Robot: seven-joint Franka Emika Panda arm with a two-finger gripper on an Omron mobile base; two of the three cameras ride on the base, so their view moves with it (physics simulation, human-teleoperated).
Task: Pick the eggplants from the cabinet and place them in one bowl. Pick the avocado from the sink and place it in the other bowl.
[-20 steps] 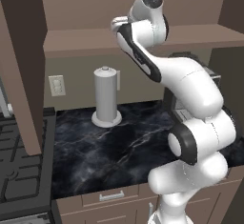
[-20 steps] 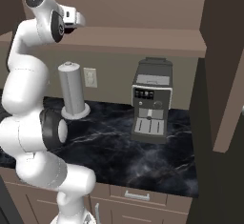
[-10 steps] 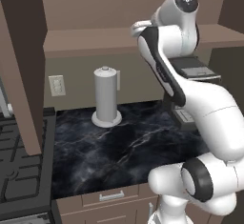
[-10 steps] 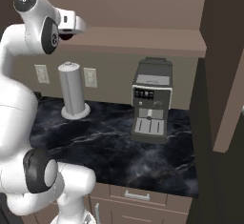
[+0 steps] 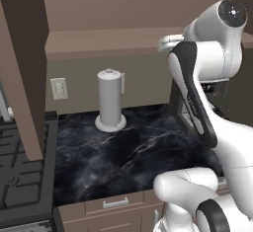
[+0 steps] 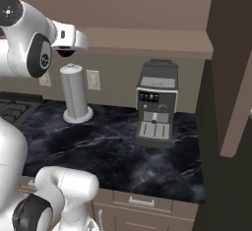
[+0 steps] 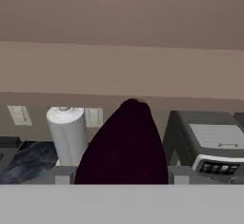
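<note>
Taking the paper towel roll (image 5: 109, 100) as the mark on the dark marble surface (image 5: 133, 152), a stove (image 5: 20, 176) lies at its left beyond a wall outlet (image 5: 58, 88), and a coffee machine (image 6: 156, 104) stands well to its right against the back wall. In the hand view a dark purple eggplant (image 7: 125, 147) sits between the two finger tips of the claw (image 7: 116, 175) — pinched there, its rounded end rising just right of the roll, with the coffee machine further right. From the right base view the claw (image 6: 66, 52) hangs high above the surface, near the top of the roll and in front of the brown cabinet's shelf — the eggplant is too dark and small to make out there.
</note>
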